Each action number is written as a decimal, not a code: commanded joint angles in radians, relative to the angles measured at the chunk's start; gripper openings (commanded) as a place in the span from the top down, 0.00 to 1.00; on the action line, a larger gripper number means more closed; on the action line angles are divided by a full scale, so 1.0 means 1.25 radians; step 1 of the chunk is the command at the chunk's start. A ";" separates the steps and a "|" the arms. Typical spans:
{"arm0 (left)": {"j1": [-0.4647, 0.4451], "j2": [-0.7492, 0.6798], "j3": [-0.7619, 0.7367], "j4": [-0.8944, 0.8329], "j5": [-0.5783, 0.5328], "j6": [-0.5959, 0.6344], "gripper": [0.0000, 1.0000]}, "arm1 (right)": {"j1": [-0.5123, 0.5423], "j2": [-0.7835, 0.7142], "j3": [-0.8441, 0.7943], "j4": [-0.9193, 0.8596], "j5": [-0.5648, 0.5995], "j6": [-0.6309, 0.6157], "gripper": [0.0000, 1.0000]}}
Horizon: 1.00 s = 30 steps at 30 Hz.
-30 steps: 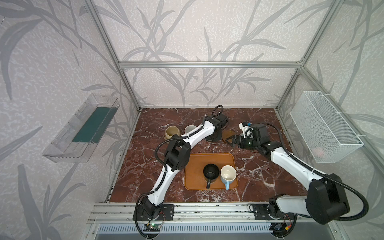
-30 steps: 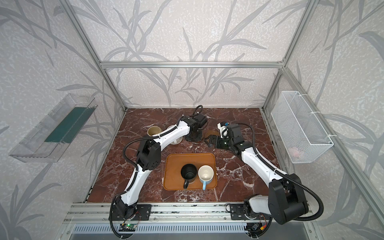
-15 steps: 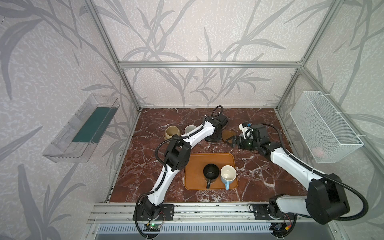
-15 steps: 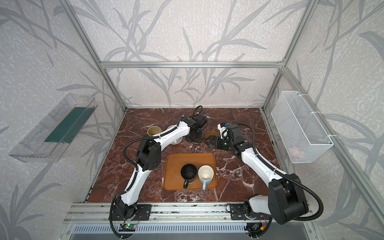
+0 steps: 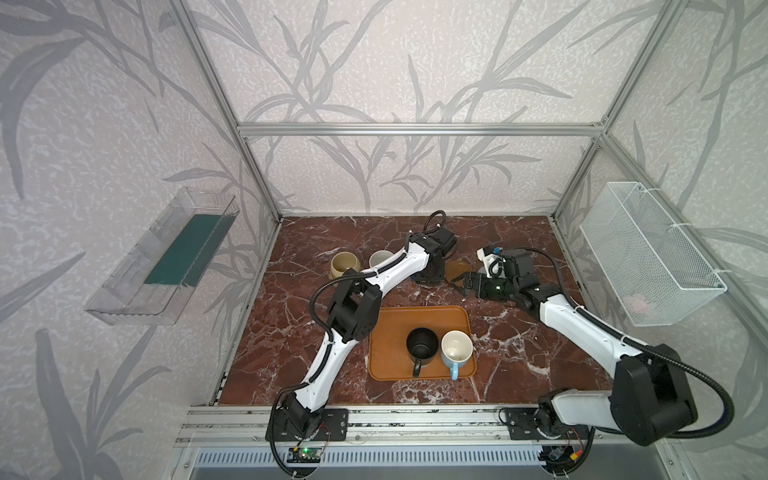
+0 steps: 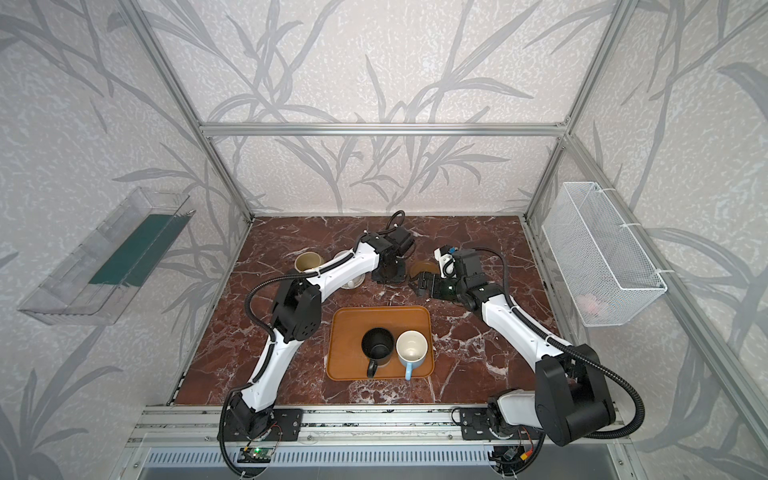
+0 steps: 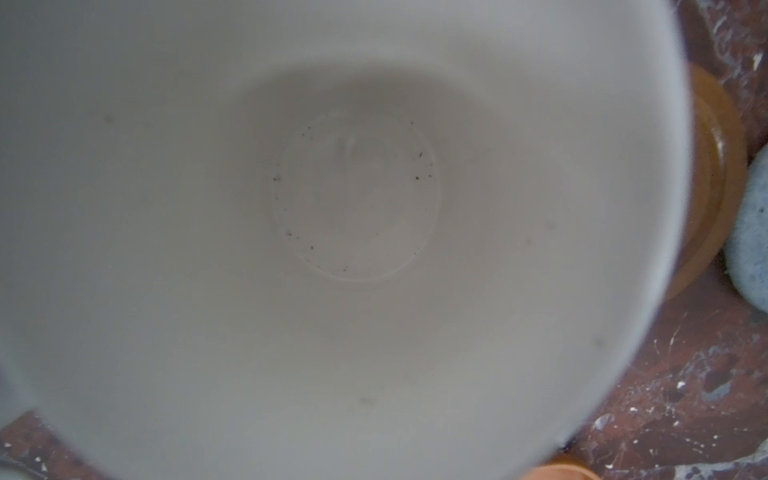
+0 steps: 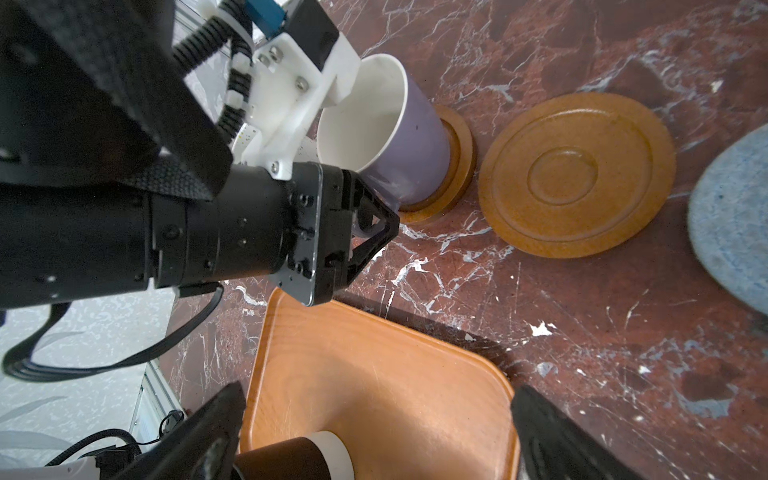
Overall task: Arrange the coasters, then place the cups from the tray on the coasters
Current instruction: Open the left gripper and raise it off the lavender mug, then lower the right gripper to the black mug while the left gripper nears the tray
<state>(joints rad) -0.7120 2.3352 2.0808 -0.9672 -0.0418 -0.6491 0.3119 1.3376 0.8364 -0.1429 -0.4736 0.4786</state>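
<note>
Lavender cup (image 8: 407, 137) stood on wooden coaster (image 8: 459, 166) near far edge of desk (image 5: 519, 332). Left gripper (image 8: 370, 224) at its side; holding or not, could not tell. Right gripper (image 5: 466, 286) spread wide, empty. Beige cup (image 5: 344, 264), white cup (image 5: 380, 258) toward far left corner, probably on coasters. Black cup (image 5: 422, 343), blue cup (image 5: 456, 347) were on tray (image 5: 386, 332); second disc (image 8: 575, 174), grey-blue coaster (image 8: 731, 216) free.

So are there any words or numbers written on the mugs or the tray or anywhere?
No text can be read anywhere.
The black mug, the light blue mug, the lavender mug and the tray show no print.
The empty wooden coaster bears only turned rings.
The small circuit board below the front rail is too small to read.
</note>
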 commanded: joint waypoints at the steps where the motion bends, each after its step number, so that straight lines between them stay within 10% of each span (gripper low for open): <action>1: -0.002 -0.063 -0.024 0.000 0.016 -0.008 0.59 | -0.004 -0.001 -0.003 0.001 -0.013 -0.006 0.01; 17: -0.003 -0.322 -0.201 0.109 0.113 -0.045 0.01 | -0.004 -0.173 -0.021 -0.098 0.031 -0.095 0.01; 24: -0.001 -0.493 -0.343 0.183 0.132 -0.047 0.01 | 0.033 -0.291 0.005 -0.257 0.063 -0.158 0.00; 30: 0.006 -0.637 -0.484 0.207 0.136 -0.044 0.01 | 0.233 -0.329 0.054 -0.388 0.244 -0.166 0.01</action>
<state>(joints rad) -0.7120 1.6077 1.5280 -0.7261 0.1223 -0.7010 0.5117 0.9421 0.8532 -0.4992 -0.3077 0.2955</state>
